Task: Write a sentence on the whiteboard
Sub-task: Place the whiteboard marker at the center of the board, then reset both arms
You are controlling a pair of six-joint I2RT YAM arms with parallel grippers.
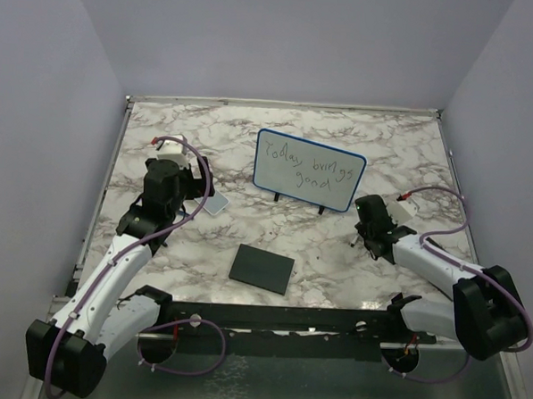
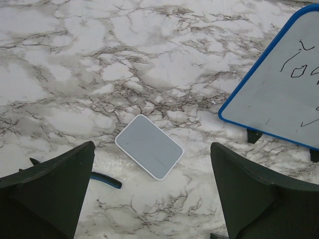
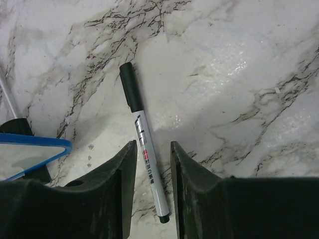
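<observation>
While the whiteboard (image 1: pixel 277 178) bearing the sentence (image 1: pixel 304 162) stands upright, the right gripper (image 3: pixel 152 147), right of it, is parted around a loose-lying marker (image 3: pixel 139 122); the left gripper (image 2: pixel 152 147), left of it, gapes empty.

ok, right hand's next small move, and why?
Probably lift the right hand straight up, jaws kept apart. The marker lies capped on the table between its fingers with a gap on each side, so it looks released, and the whiteboard already carries the sentence. A sideways move could knock the marker.
</observation>
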